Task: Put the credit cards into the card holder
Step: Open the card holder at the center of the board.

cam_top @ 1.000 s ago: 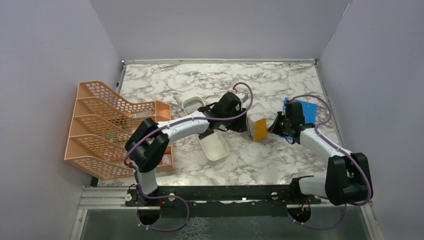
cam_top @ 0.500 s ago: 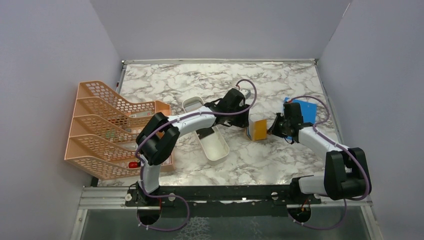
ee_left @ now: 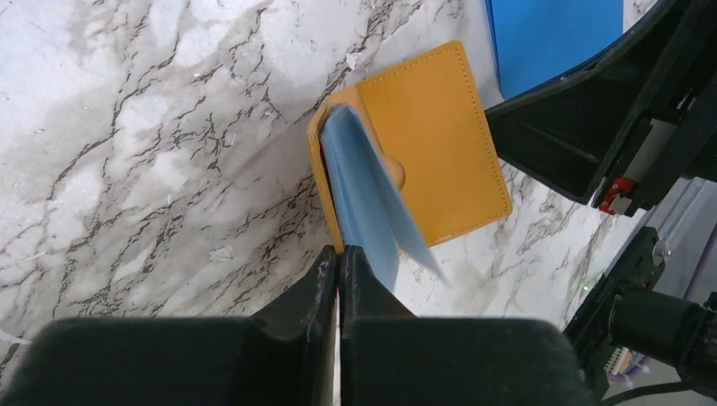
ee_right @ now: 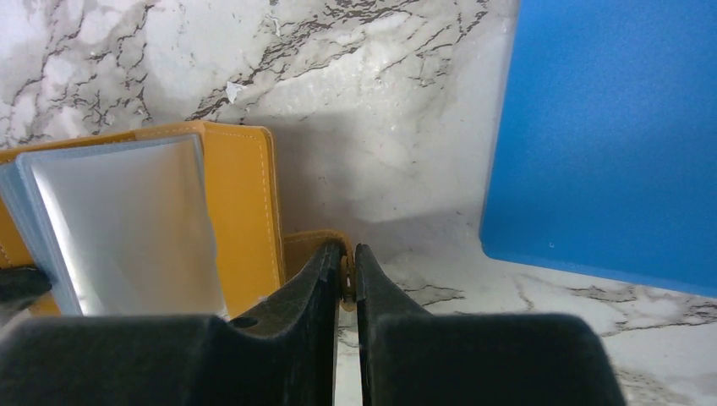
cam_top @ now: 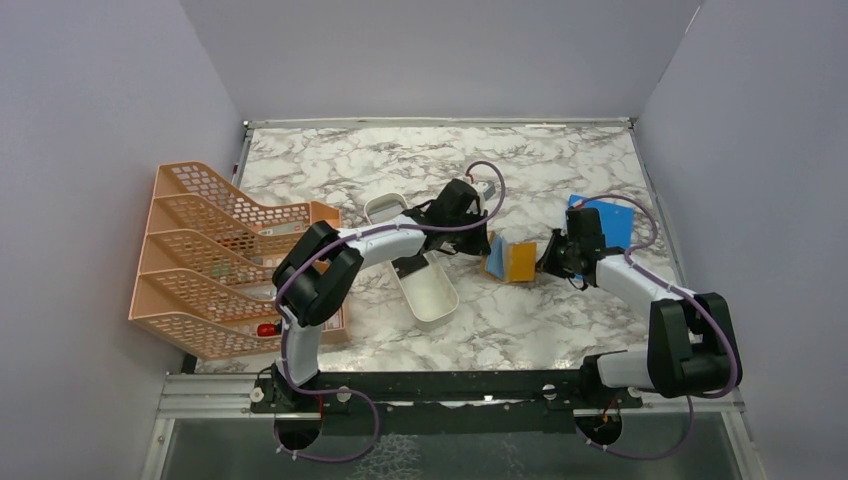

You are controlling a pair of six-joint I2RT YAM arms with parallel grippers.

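Observation:
The orange-tan card holder (cam_top: 518, 260) lies partly open on the marble between my two grippers. My left gripper (ee_left: 339, 251) is shut on the edge of its left cover, seen in the top view (cam_top: 484, 252). The grey clear pockets (ee_left: 363, 194) fan out beside the left fingers. My right gripper (ee_right: 348, 254) is shut on the holder's small snap tab (ee_right: 313, 245), at the holder's right side in the top view (cam_top: 546, 262). The other cover (ee_right: 241, 194) and the pockets (ee_right: 127, 220) show in the right wrist view. I can make out no credit cards.
A bright blue flat sheet (cam_top: 605, 222) lies just right of the right gripper, and shows in the right wrist view (ee_right: 609, 144). A long white tray (cam_top: 420, 270) sits under the left arm. A peach mesh file rack (cam_top: 215, 260) stands at the left edge.
The left gripper has drawn back a little to the left with the cover. The holder now lies wider open with its pockets showing. The right gripper has stayed on the tab.

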